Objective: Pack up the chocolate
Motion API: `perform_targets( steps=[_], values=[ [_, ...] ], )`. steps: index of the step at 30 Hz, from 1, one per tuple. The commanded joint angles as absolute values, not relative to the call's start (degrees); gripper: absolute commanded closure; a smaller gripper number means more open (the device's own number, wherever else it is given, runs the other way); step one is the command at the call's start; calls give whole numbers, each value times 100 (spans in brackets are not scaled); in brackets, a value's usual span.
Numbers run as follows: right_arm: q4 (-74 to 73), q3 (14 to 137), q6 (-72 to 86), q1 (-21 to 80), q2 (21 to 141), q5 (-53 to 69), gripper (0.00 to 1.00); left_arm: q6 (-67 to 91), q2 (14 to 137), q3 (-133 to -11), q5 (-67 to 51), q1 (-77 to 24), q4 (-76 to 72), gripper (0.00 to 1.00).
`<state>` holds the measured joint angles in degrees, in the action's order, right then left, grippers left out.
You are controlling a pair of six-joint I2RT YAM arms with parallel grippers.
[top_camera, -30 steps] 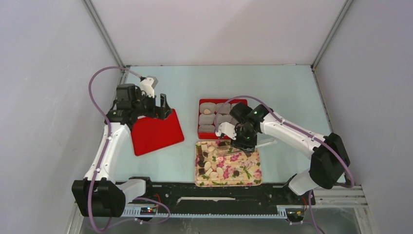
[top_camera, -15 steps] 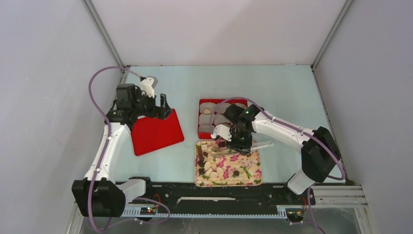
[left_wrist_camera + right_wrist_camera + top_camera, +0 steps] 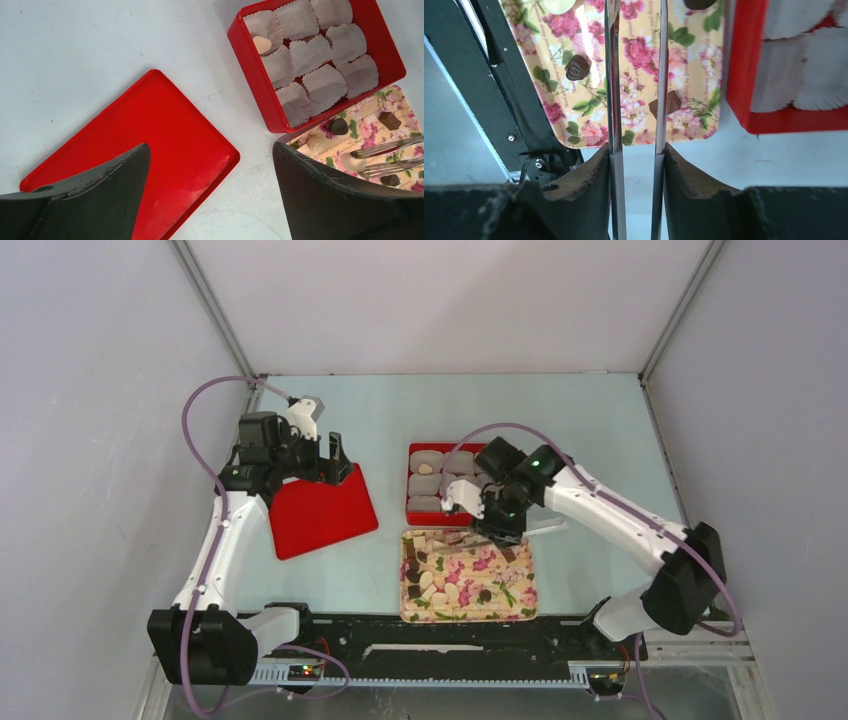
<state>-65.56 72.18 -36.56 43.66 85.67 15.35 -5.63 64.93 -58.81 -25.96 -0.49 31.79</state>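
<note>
right fingers (image 3: 586, 192): clenched on both arms of the metal tongs (image 3: 613, 75), pressing them partway together.
tongs: they reach over the floral tray (image 3: 515, 592). We cannot tell whether the tips hold a piece.
left fingers (image 3: 85, 200): spread wide and grasping nothing, above the red lid (image 3: 165, 145) on the desk (image 3: 400, 410).
chocolate (image 3: 440, 578): most pieces lie loose on the floral tray, cream and dark. One cream piece sits in a corner paper cup (image 3: 262, 44) of the red box (image 3: 250, 70).
handling: we judge each piece light, hard and smooth. It would slip easily between metal tips and mark under a hard squeeze.
hold: we would pinch square pieces across flat sides and rounded ones across the widest part, gently.
</note>
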Motion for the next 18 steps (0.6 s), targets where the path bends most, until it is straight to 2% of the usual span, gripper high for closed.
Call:
perform_targets(
  steps=[1, 7, 12, 18],
  values=[
    [-6688, 7666, -3763, 3893, 8022, 1858, 77, -671, 6467, -5721, -2750, -35, 2995, 3],
    [-5929, 7737, -3640, 3174, 8068, 1570, 77, -676, 6435, -5713, -2743, -35, 3008, 3],
    [-5397, 8060, -3213, 2890, 8713, 986, 77, -685, 6369, -5707, -2722, -35, 3018, 3],
    [-5203, 8762, -2777, 2585, 9475, 1065, 76, -685, 6298, -5671, -2715, -34, 3020, 2]
  ],
)
